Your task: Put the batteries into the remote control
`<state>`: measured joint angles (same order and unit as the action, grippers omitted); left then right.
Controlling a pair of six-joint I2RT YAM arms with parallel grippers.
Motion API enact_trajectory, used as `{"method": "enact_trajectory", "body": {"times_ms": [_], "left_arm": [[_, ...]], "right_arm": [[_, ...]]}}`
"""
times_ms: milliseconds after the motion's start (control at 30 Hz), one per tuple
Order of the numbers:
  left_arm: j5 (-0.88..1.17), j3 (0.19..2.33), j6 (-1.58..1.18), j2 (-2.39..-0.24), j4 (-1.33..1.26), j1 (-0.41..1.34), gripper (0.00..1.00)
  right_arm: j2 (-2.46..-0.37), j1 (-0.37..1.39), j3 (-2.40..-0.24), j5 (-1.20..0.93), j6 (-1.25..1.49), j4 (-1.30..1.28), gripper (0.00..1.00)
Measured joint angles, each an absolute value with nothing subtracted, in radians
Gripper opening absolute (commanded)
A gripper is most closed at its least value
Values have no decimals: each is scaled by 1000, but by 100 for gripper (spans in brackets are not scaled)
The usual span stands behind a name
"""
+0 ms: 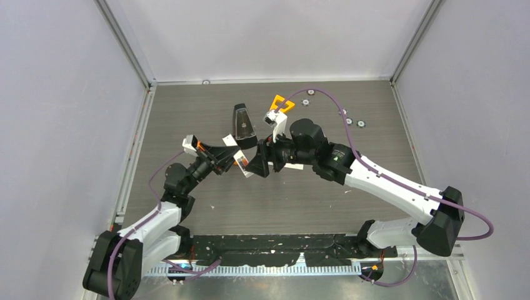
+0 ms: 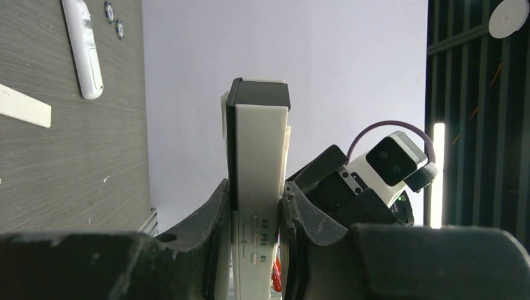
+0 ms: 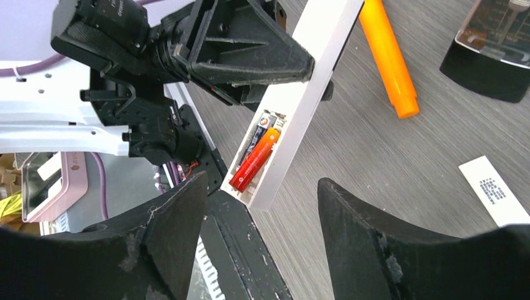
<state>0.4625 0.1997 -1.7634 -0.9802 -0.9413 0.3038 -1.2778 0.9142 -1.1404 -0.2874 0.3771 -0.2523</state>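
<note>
My left gripper (image 2: 256, 215) is shut on the white remote control (image 2: 257, 162), which it holds above the table, one finger on each long side. In the right wrist view the remote control (image 3: 312, 69) shows its open battery compartment. Two batteries lie side by side in it: a red-and-orange one (image 3: 255, 161) and a dark grey one (image 3: 255, 135). My right gripper (image 3: 262, 187) is open just in front of the compartment's end, with nothing between its fingers. From above, both grippers (image 1: 234, 161) (image 1: 260, 165) meet at the remote control (image 1: 245, 169) mid-table.
A second white remote (image 2: 84, 47) and a white strip (image 2: 22, 106) lie on the table. An orange marker (image 3: 387, 56), a white labelled strip (image 3: 494, 190) and a black block (image 1: 242, 125) lie nearby. Silver discs (image 1: 360, 124) and an orange piece (image 1: 282, 103) sit further back.
</note>
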Motion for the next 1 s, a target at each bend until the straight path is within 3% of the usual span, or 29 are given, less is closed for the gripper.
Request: {"method": "enact_trajectory", "body": {"times_ms": [267, 567, 1000], "left_arm": [[452, 200, -1779, -934, -870, 304, 0], [445, 200, -1808, -931, -850, 304, 0], [446, 200, -1866, -920, -846, 304, 0]], "right_arm": [[-1286, 905, -1140, -294, 397, -203, 64], [-1298, 899, -1125, -341, 394, -163, 75], [-1308, 899, -1075, -419, 369, -93, 74]]}}
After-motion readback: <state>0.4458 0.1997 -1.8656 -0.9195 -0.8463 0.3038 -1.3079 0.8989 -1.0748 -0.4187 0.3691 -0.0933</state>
